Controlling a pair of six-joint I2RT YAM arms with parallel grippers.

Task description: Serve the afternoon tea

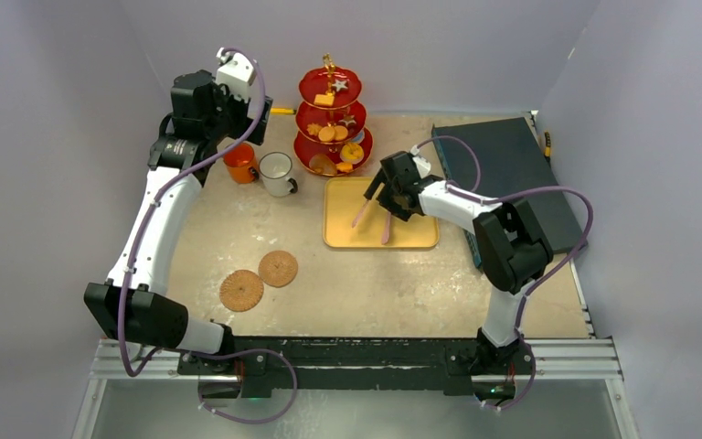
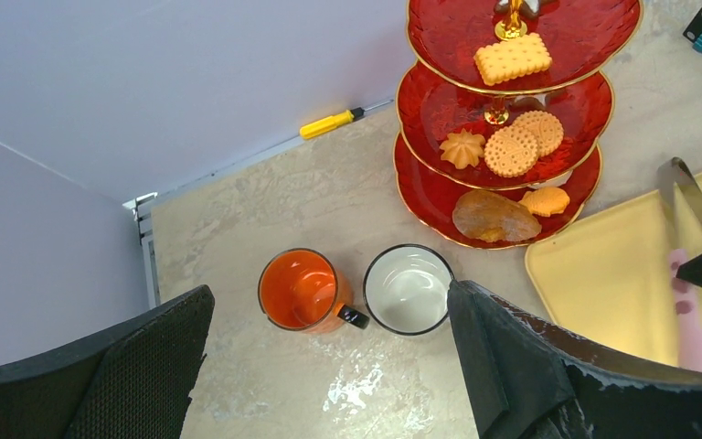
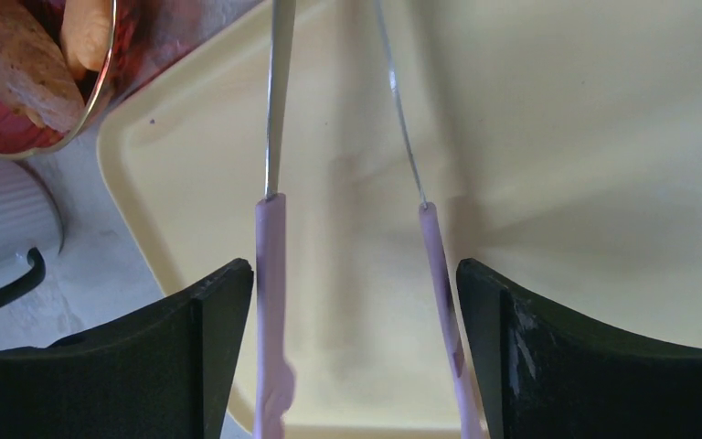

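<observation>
Afternoon tea service at a late stage, seen from above and from both wrists. The red three-tier stand (image 2: 430, 105) is placed at the back of the table and is already stocked: a rectangular biscuit (image 2: 512, 58) on the top tier, two round biscuits (image 2: 512, 151) and a swirl biscuit (image 2: 462, 148) on the middle tier, a brown pastry (image 2: 495, 217) and a small shell-shaped piece (image 2: 546, 200) on the bottom tier. The yellow tray (image 1: 411, 233), just beside the stand, is bare of pastries; only the metal tongs (image 3: 271, 238) are found over it. The fingers of the right gripper (image 3: 352, 270) are set apart, one outside each tong arm; whether the arms are pressed or merely flanked cannot be told. The left gripper (image 2: 329, 293) is spread wide with nothing held, above the orange mug (image 2: 299, 288) and the white mug (image 2: 409, 288), which stand side by side, near the stand and empty. Two round brown discs (image 1: 240, 290), probably coasters, lie unused nearer the arms. Loading the stand is judged complete; setting down the tongs and placing the mugs are judged outstanding
</observation>
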